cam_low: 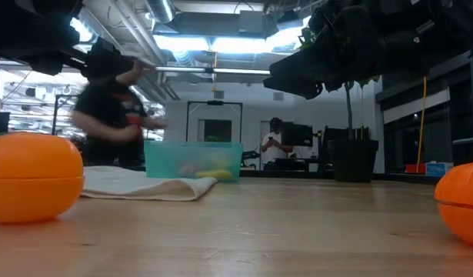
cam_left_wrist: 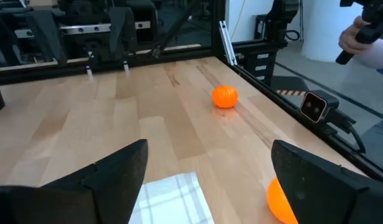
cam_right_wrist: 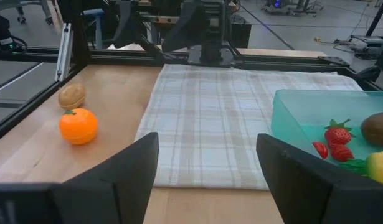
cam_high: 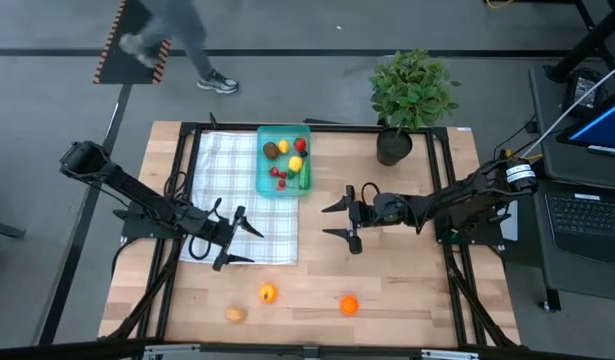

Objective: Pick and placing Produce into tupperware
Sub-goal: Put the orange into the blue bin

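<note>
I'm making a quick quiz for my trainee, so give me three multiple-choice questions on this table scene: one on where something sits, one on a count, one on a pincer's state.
1. Where is the translucent teal rectangular plastic container?
A. On the white checked cloth's far right corner
B. At the table's near edge
C. Under the potted green plant

2. How many produce pieces lie loose on the bare wooden table?
A. One
B. Three
C. Six

3. What is the right pincer doing?
A. Shut on a strawberry
B. Open, holding nothing
C. Shut on the cloth

Answers: 1 A, the container sits on the cloth. 2 B, two orange pieces and a brown piece. 3 B, the right pincer is spread over bare wood.
</note>
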